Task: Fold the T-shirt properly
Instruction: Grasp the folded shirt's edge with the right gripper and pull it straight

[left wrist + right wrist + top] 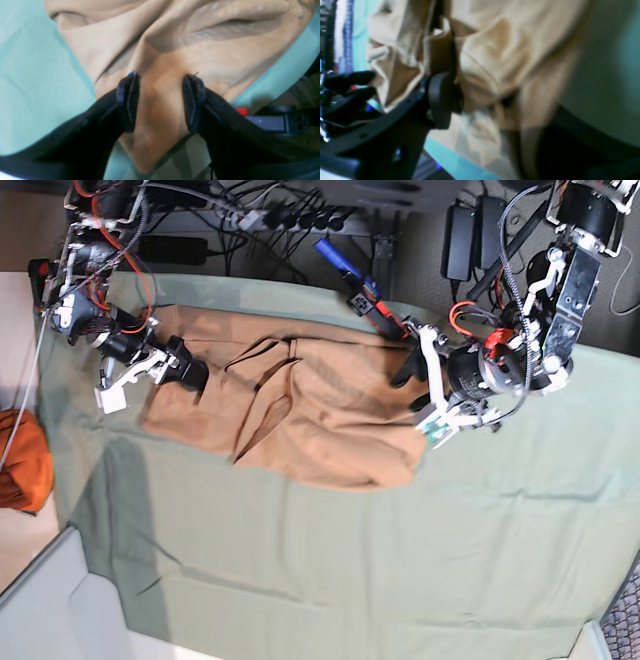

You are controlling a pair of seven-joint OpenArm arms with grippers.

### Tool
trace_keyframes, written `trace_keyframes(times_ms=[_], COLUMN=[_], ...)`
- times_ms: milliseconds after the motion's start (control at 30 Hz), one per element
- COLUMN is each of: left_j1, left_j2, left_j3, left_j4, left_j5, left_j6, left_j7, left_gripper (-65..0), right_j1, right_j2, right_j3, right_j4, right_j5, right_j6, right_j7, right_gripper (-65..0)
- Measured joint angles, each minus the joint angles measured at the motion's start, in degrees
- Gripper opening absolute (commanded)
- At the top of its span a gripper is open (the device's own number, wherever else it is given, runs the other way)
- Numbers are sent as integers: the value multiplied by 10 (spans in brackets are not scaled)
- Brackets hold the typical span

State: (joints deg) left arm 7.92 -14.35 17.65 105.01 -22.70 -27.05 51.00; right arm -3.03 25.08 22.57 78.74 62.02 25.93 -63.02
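Observation:
The T-shirt (300, 415) lies crumpled and partly folded on the far middle of the green table cloth (400, 560). My left gripper (160, 77) is at its right end, jaws partly open, with a pointed corner of the T-shirt (155, 120) lying between the two fingers. At the shirt's left end is my right gripper (190, 372). In the blurred right wrist view one black finger (440, 100) touches bunched tan cloth (495, 62). The cloth covers the other finger, and the jaws look spread open.
A bright orange cloth bundle (22, 460) sits off the table's left edge. Cables, power strips and adapters (300, 220) crowd the floor behind the table. A blue-handled tool (345, 270) lies at the back edge. The table cloth's near half is wide and flat.

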Motion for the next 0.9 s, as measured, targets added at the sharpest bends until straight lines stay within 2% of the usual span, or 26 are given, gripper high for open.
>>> trace_keyframes(times_ms=[133, 367, 633, 900], left_j1=[0, 0, 0, 2], left_j2=[1, 1, 1, 1], left_j3=[0, 0, 0, 0], left_j4=[0, 0, 0, 0], left_j5=[-6, -13, -13, -14], left_j6=[-2, -3, -3, -4], left_j7=[0, -1, -1, 0], left_gripper=[-330, -330, -330, -330], right_j1=[0, 0, 0, 0], right_j2=[11, -15, -17, 13], right_j3=[0, 0, 0, 0], right_j4=[0, 0, 0, 0], right_j5=[8, 30, 48, 81], right_j6=[0, 0, 1, 8], right_j7=[-3, -16, -34, -59], right_gripper=[-294, -294, -294, -294])
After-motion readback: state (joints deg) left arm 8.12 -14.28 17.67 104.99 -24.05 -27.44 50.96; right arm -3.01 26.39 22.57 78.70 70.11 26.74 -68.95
